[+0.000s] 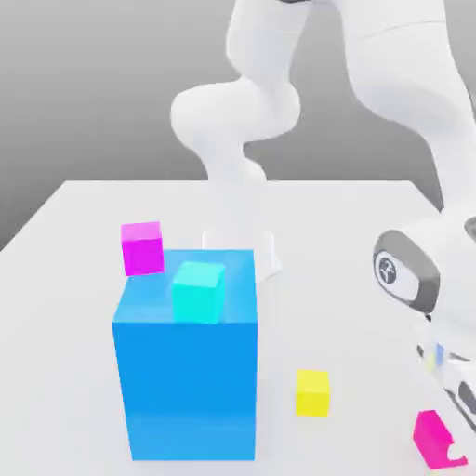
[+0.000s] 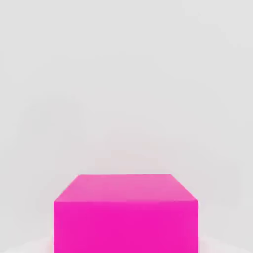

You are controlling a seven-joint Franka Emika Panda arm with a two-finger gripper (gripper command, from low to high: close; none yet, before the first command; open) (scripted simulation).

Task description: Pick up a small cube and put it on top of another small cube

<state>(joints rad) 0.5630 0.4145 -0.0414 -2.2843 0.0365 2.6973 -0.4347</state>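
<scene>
Exterior view shows a white table [image 1: 84, 209] with a few blocks on it. Down in the corner on the exterior view's right, the gripper [image 1: 456, 437] is low at a small pink cube [image 1: 429, 437]. The cube is tilted and off the table, right beside a white finger [image 1: 462, 402], so close they may be touching. I cannot tell how wide the fingers are.

The hand view has that same pink cube [image 2: 126, 212] very near, held up above the white table.

I think this cube is hard and light. It will not bend or squash. Its sides look smooth, so it could slip. The best way to take it is by two flat sides that face away from each other, near the middle, not by the corners.

Now the count. There are two pink cubes: this one, and the other pink cube [image 1: 142, 247] on top of the big blue block [image 1: 186, 372], at its back left corner. There is one big blue block. One light blue cube [image 1: 198, 290] sits on top of it. One yellow cube [image 1: 312, 391] sits on the table between the blue block and the gripper.
</scene>
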